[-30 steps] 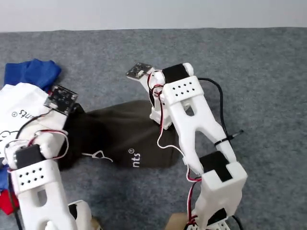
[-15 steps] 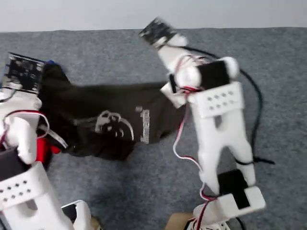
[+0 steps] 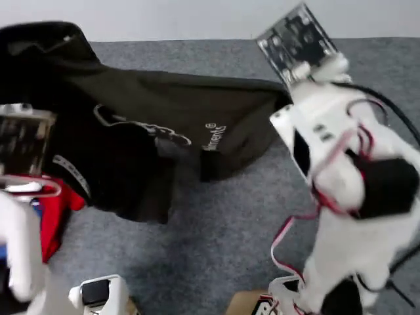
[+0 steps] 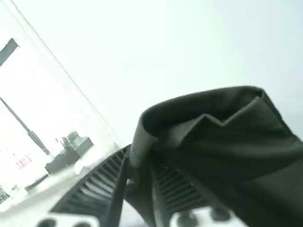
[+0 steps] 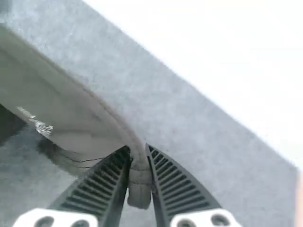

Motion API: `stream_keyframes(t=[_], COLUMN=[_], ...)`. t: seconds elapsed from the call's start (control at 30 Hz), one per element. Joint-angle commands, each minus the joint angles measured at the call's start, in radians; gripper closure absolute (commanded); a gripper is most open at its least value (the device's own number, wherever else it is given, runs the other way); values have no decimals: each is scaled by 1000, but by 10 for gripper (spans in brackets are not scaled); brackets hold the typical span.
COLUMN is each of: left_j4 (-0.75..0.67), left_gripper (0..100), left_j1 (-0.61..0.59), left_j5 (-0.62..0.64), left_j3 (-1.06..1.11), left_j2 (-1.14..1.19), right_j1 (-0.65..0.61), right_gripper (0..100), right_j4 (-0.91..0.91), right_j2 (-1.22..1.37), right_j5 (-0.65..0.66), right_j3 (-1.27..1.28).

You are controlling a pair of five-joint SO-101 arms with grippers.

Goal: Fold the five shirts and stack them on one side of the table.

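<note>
A dark olive shirt (image 3: 164,125) with white print hangs stretched in the air between both arms, above the grey table (image 3: 216,230). My left gripper (image 4: 139,172) is shut on one bunched corner of the shirt (image 4: 227,137), raised high at the left. My right gripper (image 5: 137,177) is shut on a hem of the same shirt (image 5: 71,127), lifted at the right, near the far edge of the table (image 5: 189,118). The shirt's lower part droops toward the table in the high view.
A red shirt (image 3: 56,210) lies at the left edge under the hanging cloth. The right arm's white body (image 3: 354,197) covers the table's right side. A white base part (image 3: 102,295) sits at the near edge. Bare grey felt lies in the middle front.
Both arms have risen sharply with the dark shirt, lifting it off the table and spreading it between them. The white and blue shirts at the left are now hidden behind it.
</note>
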Motion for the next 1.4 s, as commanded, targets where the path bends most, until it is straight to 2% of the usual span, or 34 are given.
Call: stream_keyframes(t=[0.0, 0.23, 0.37, 0.57, 0.93, 1.13, 1.37], left_j4=[2, 2, 2, 5, 249, 393, 351], left_gripper=[997, 995, 995, 995, 995, 995, 995], left_j1=[23, 83, 98, 100, 100, 101, 101], left_j5=[8, 8, 3, 3, 3, 3, 2], left_j3=[-140, -323, -349, -357, -363, -357, -358], left_j2=[-20, -18, -18, -43, -52, -98, -157], right_j1=[27, 151, 211, 295, 381, 387, 426], right_gripper=[989, 988, 988, 988, 988, 988, 988], right_j4=[39, 10, -4, -4, -67, -90, -130], right_j2=[-110, -249, -315, -410, -479, -516, -553], right_j5=[34, 141, 206, 213, 215, 288, 327], right_j3=[-44, -44, -44, -44, -44, -44, -44])
